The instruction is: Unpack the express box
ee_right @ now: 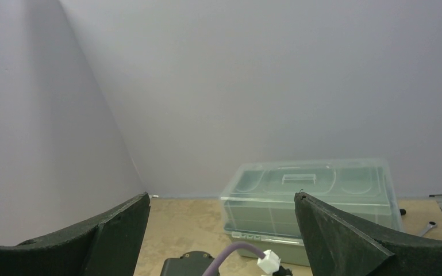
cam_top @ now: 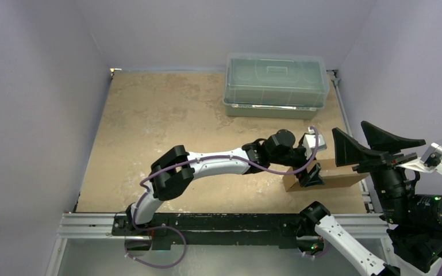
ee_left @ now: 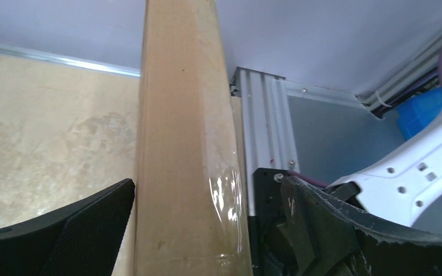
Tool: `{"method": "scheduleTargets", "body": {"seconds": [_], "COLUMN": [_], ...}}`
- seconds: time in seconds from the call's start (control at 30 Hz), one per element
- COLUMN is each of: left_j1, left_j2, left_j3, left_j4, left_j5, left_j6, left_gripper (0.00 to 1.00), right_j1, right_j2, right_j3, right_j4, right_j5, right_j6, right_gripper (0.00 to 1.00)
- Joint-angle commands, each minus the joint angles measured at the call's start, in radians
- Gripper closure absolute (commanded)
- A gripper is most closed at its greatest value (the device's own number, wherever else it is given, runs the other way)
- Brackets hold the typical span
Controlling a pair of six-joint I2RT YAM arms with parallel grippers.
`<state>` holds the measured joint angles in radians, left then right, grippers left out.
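Tan, mottled table (cam_top: 166,115) boxed in by pale lilac walls; grey-green plastic bin (cam_top: 276,86) with its lid on sits upper right of the overhead frame, against the back wall. Cardboard box (cam_top: 339,178) lies at the lower right of the table, close to the right edge and not far from the front rail (cam_top: 235,221), well apart from the bin. Its long axis runs roughly left to right in the overhead frame. Lid looks closed, though I cannot see the flap edge clearly. Left arm reaches across from its base at lower left, and the left gripper (ee_left: 208,183) straddles the box's left end. In the left wrist view a narrow taped face runs straight up the frame between the fingers. Jaws spread, not clamping: one finger (ee_left: 75,230) just beside the cardboard, the other (ee_left: 333,230) standing clear of it. Right gripper (ee_right: 221,198) is raised at the right of the overhead frame, jaws wide, nothing between them, pointing toward the bin. Judgement: left arm is the nearer tool and already on axis. Little room to the box's right; open table lies to its left and behind.
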<state>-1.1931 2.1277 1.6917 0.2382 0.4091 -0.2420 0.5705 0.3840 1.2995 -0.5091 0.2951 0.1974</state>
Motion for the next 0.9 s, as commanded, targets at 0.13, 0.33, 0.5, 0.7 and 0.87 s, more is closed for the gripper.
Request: {"method": "scheduleTargets", "body": {"seconds": [0.13, 0.33, 0.5, 0.7, 0.87], "left_j1": [-0.041, -0.063, -0.063, -0.063, -0.063], "left_j2": [-0.021, -0.003, 0.005, -0.012, -0.062], "left_j3": [0.055, 0.083, 0.112, 0.114, 0.094], "left_j4": [-0.029, -0.097, -0.131, -0.149, -0.185], "left_j5": [-0.103, -0.235, -0.26, -0.231, -0.22], "left_j6": [0.079, 0.151, 0.153, 0.14, 0.135], "left_gripper": [0.01, 0.02, 0.18, 0.37, 0.48], "right_j1": [0.004, 0.004, 0.004, 0.004, 0.004], "right_j2": [-0.019, -0.022, -0.025, -0.026, -0.022], "right_j3": [0.022, 0.023, 0.023, 0.02, 0.017], "right_j4": [0.004, 0.003, 0.003, 0.006, 0.007], "right_j5": [-0.006, -0.008, -0.007, -0.005, -0.006], "right_j6": [-0.006, -0.004, 0.001, 0.003, 0.007], "right_gripper": [0.01, 0.01, 0.01, 0.01, 0.01]}}
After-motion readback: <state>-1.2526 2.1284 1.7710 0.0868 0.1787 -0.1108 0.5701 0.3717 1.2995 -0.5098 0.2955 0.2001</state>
